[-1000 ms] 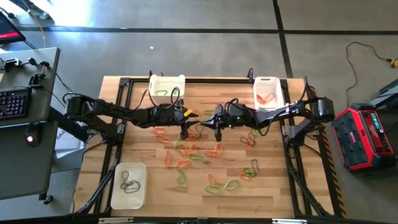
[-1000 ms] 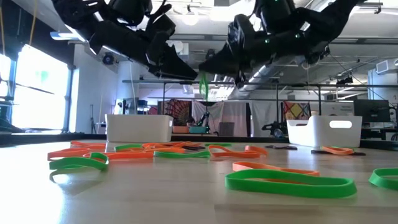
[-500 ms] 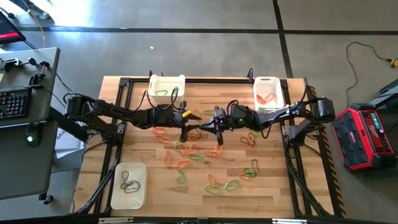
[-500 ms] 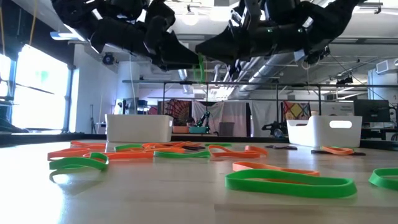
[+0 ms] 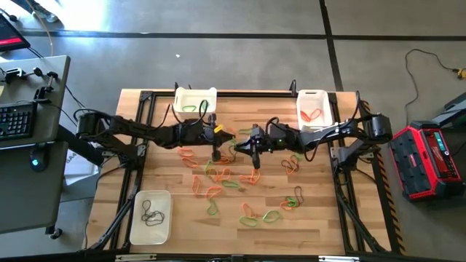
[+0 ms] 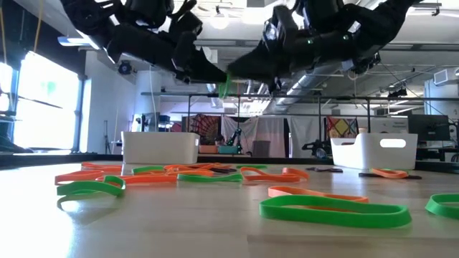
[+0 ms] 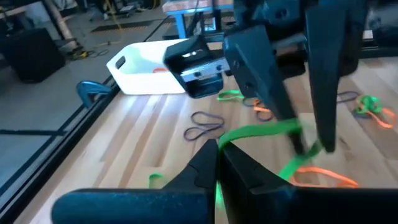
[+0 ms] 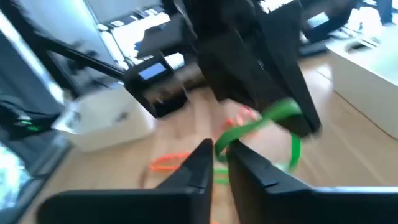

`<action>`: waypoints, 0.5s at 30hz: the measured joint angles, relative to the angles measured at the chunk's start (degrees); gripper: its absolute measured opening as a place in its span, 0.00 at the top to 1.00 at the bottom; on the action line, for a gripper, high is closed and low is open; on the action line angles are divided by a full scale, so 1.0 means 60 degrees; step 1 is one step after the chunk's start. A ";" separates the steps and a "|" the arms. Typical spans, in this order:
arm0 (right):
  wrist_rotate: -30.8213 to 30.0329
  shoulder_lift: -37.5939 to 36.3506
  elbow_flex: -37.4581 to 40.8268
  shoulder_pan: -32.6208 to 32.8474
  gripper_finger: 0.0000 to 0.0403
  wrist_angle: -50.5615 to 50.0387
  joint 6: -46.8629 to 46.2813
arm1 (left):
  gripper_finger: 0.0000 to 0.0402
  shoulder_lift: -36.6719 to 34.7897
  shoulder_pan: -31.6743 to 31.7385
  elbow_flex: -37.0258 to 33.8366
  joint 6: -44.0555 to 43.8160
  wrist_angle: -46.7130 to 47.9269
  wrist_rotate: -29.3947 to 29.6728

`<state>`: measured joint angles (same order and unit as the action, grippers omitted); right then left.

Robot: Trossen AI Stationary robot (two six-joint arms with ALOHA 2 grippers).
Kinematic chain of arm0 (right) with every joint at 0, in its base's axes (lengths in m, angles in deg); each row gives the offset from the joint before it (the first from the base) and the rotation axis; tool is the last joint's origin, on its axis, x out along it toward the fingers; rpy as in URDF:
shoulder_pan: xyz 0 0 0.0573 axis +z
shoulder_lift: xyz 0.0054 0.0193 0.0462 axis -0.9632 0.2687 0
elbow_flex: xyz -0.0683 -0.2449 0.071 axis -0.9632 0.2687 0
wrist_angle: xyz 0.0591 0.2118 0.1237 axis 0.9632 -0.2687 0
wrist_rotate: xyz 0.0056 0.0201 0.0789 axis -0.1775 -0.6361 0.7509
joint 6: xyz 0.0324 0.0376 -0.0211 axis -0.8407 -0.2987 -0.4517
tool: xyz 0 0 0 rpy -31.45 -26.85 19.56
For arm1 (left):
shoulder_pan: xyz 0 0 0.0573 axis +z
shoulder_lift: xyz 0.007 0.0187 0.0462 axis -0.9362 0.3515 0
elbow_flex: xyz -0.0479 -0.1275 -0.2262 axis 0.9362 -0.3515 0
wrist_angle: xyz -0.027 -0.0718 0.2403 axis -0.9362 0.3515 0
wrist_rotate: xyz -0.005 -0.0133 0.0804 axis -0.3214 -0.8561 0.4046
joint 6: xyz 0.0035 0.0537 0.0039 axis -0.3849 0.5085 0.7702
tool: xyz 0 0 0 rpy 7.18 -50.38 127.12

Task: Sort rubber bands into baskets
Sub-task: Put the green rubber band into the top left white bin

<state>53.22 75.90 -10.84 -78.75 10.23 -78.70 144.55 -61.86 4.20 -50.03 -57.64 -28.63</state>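
Green rubber band hangs stretched between the two grippers above the middle of the wooden table. The left gripper has its fingers pressed together on one end; the right gripper has the other end at its fingertips, but whether those fingers pinch it I cannot tell. From above the band is nearly hidden by the dark arms; only the wrist views show it plainly. The low view cuts both arms off at the top. Loose rubber bands lie scattered below. Three white baskets sit at the table's edges. Beyond the table, the low view shows a workshop room with equipment
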 joint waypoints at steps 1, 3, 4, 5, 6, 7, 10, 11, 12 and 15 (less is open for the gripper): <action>-0.0215 0.0000 0.0000 0.0000 0.84 -0.0184 0.0000 | 1.00 0.0000 0.0034 0.0000 -0.0004 0.0039 0.0054; -0.0630 0.0000 0.0000 0.0000 0.78 -0.0533 -0.0065 | 1.00 0.0000 0.0100 0.0000 -0.0002 0.0092 0.0273; -0.0843 0.0000 0.0000 0.0000 0.74 -0.0650 -0.0141 | 1.00 0.0000 0.0139 0.0000 -0.0005 0.0110 0.0412; -0.1048 0.0000 0.0000 0.0000 0.71 -0.0742 -0.0178 | 1.00 -0.0029 0.0196 0.0000 -0.0005 0.0158 0.0533; -0.1234 0.0000 0.0000 0.0000 0.68 -0.0812 -0.0229 | 1.00 -0.0064 0.0265 0.0000 -0.0005 0.0276 0.0669; -0.1391 0.0000 0.0000 0.0000 0.65 -0.0866 -0.0266 | 1.00 -0.0096 0.0340 0.0000 -0.0005 0.0359 0.0819; -0.1690 0.0000 0.0000 -0.0007 0.59 -0.0949 -0.0321 | 1.00 -0.0425 0.0641 -0.0001 -0.0005 0.1202 0.1556; -0.1710 0.0000 0.0000 -0.0005 0.58 -0.0973 -0.0321 | 1.00 -0.0573 0.0755 -0.0004 -0.0019 0.1574 0.1938; -0.1706 0.0000 0.0000 -0.0017 0.58 -0.1028 -0.0321 | 1.00 -0.0733 0.0896 -0.0002 -0.0066 0.1972 0.2344; -0.1706 0.0000 0.0000 -0.0025 0.57 -0.1110 -0.0260 | 1.00 -0.1223 0.1513 0.0001 -0.0481 0.3247 0.3084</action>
<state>42.99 75.90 -10.84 -78.90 3.57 -80.26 137.22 -52.78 4.21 -52.91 -38.16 -10.13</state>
